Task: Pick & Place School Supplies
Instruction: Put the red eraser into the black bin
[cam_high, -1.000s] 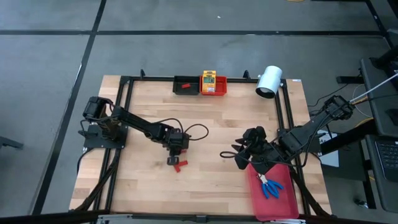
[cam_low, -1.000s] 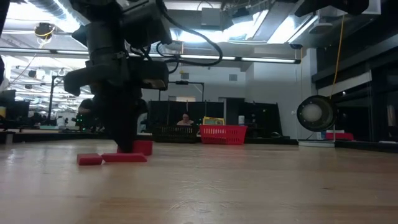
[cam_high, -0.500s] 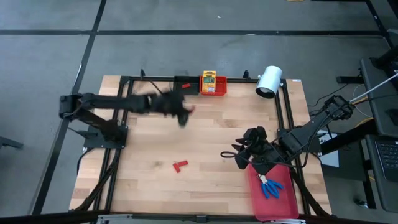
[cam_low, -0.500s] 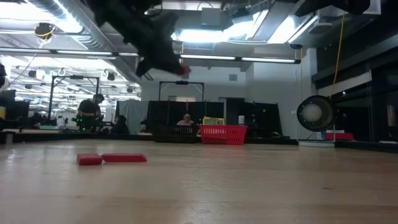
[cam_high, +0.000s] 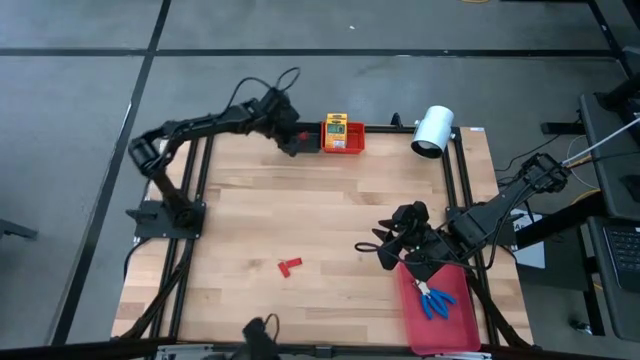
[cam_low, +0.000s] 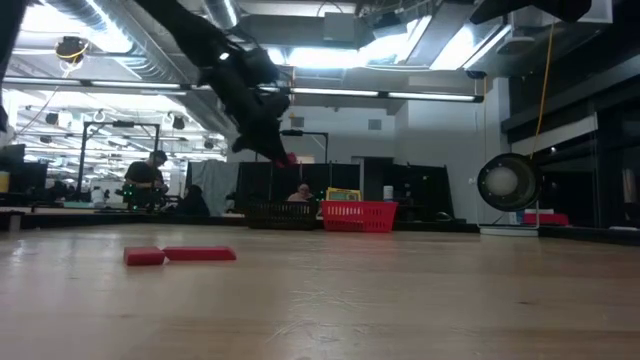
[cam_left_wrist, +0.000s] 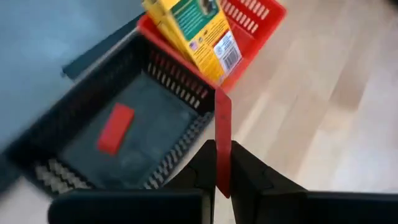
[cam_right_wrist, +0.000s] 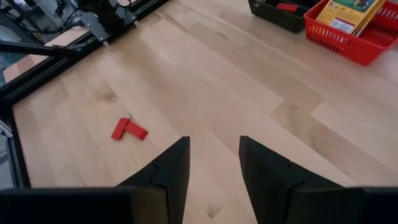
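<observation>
Jaws of left gripper (cam_left_wrist: 222, 163) pinch a red piece (cam_left_wrist: 222, 134) at the black bin's (cam_left_wrist: 68, 118) rim.

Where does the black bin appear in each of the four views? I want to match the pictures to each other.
High view: black bin at the table's far edge, partly under the left gripper.
Low view: far back, centre, dark and low.
Left wrist view: fills the picture's left, one red piece inside.
Right wrist view: top edge, right of centre.
Shared landmark: the red bin right beside it, holding a yellow box.
</observation>
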